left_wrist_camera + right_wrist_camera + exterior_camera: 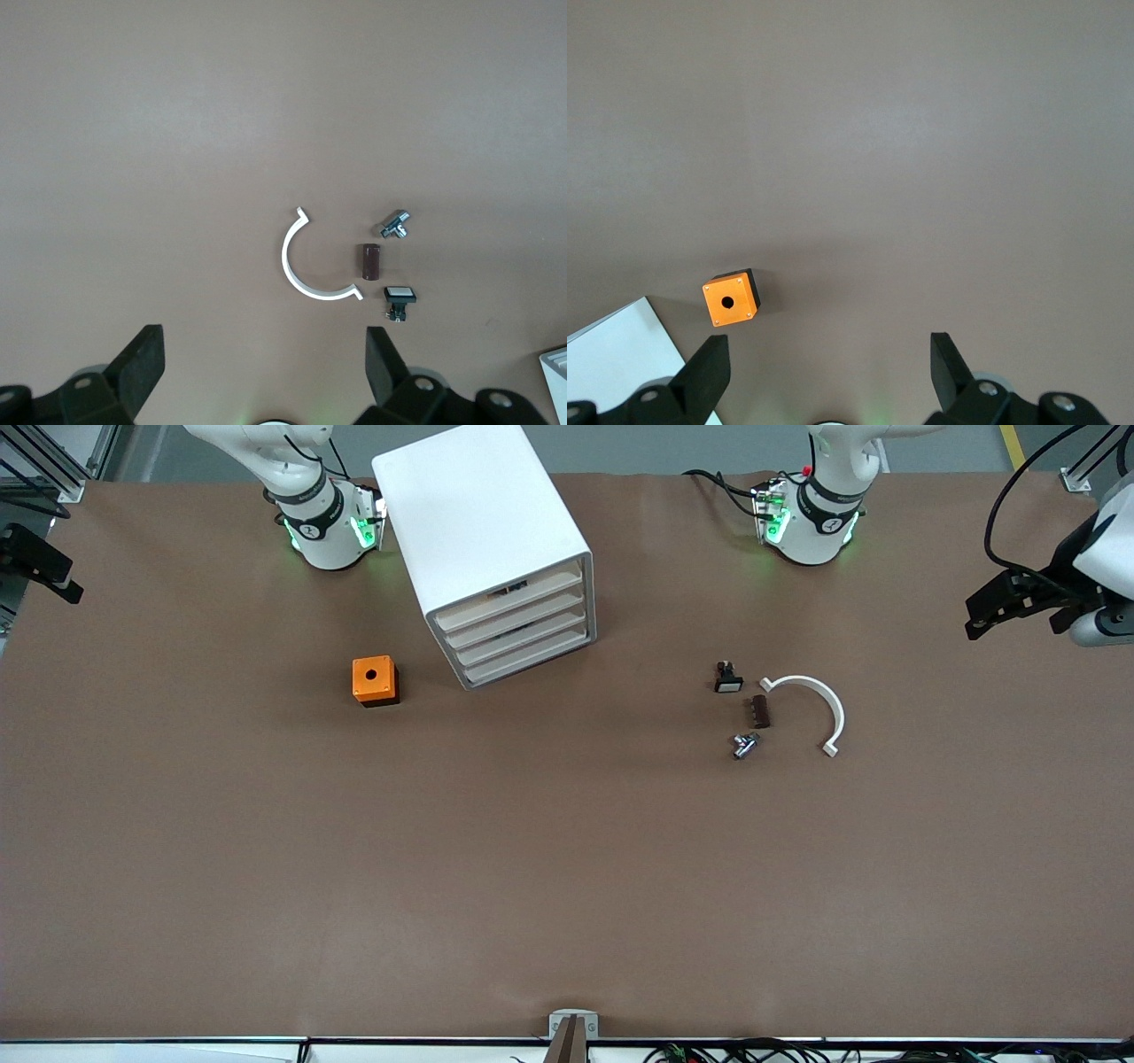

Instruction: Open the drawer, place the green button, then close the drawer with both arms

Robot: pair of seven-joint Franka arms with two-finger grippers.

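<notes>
While both sets of jaws gape empty, left gripper (266, 372) hangs at the left arm's table end, right gripper (828, 376) at the right's, half cut off; metal fitting tiny, between brown part (760, 711) and camera; drawer (529, 657) shut in cabinet (483, 540).

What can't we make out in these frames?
Drawers: all shut, fronts hide any contents, front view.
Button: no green one visible, any view.
Right tool, open at the right arm's table end: mostly cut off by front view's edge.
Left tool, open at the left arm's end: arm cut off likewise.
</notes>
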